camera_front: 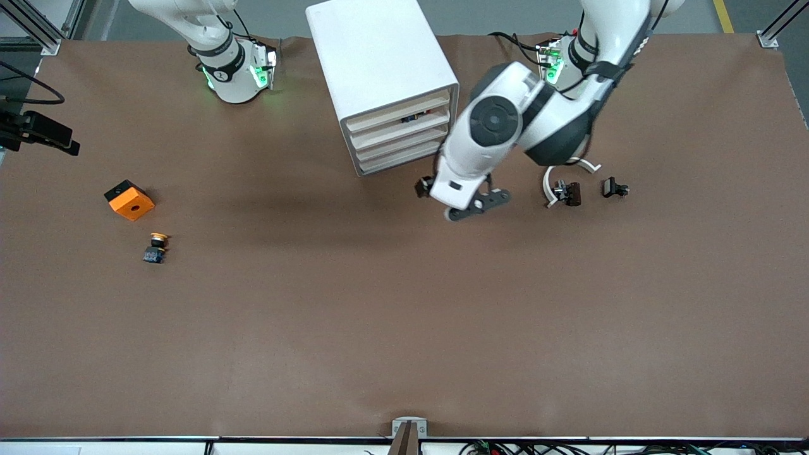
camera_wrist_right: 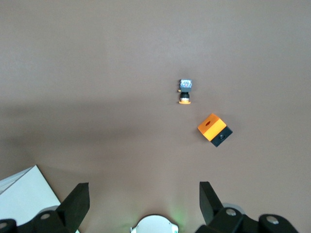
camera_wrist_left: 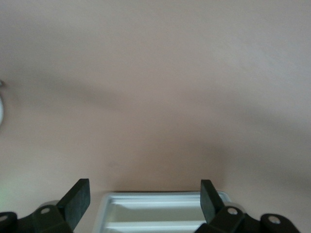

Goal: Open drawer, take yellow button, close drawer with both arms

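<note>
The white cabinet [camera_front: 379,69] stands at the table's robot side, mid table. Its top drawer [camera_front: 399,111] sits level with the three fronts below it. A small dark thing [camera_front: 411,117] shows in the gap under that front. The button [camera_front: 156,247] lies on the table toward the right arm's end, and also shows in the right wrist view [camera_wrist_right: 184,91]. My left gripper [camera_front: 461,202] hangs open and empty over the table in front of the drawers; the cabinet's front edge [camera_wrist_left: 160,213] shows between its fingers [camera_wrist_left: 77,199]. My right gripper [camera_wrist_right: 143,201] is open, empty and high over the table.
An orange block with a black hole [camera_front: 129,200] lies near the button, farther from the front camera. A white curved piece with a dark part [camera_front: 564,189] and a small black clip [camera_front: 614,188] lie toward the left arm's end. A black device [camera_front: 38,133] juts in at the table edge.
</note>
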`<state>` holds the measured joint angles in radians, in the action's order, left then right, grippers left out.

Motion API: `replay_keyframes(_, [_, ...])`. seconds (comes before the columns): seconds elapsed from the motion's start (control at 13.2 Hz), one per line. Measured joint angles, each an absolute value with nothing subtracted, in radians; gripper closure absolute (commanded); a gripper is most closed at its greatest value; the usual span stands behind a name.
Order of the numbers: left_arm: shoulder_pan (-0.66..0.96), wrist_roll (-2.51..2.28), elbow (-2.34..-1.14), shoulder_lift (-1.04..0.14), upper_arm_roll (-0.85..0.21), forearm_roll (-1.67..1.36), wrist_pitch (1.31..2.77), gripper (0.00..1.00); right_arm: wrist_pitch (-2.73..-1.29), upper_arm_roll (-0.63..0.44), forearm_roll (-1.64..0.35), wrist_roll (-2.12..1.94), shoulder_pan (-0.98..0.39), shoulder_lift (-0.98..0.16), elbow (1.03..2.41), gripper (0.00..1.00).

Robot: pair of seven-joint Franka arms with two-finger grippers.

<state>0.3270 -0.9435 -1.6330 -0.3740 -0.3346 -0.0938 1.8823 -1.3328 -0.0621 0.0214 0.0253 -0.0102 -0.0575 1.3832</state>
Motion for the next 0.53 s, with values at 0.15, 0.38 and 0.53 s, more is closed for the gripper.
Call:
replay_keyframes(0.15, [0.229, -0.804, -1.63, -0.342, -0.334, -0.094, 1.81, 0.0, -1.346, -0.061, 0.012, 0.025, -0.01, -0.055, 1.378, 0.0])
replay_keyframes(0.38, [0.072, -0.58, -1.63, -0.288, -0.333, -0.095, 1.719, 0.0, -1.352, -0.061, 0.005, 0.025, -0.009, -0.016, 1.403, 0.0])
replay_keyframes(0.53, [-0.04, -0.416, -1.63, -0.249, -0.332, -0.095, 1.672, 0.0, -1.358, -0.063, 0.005, 0.025, -0.004, 0.026, 1.448, 0.0])
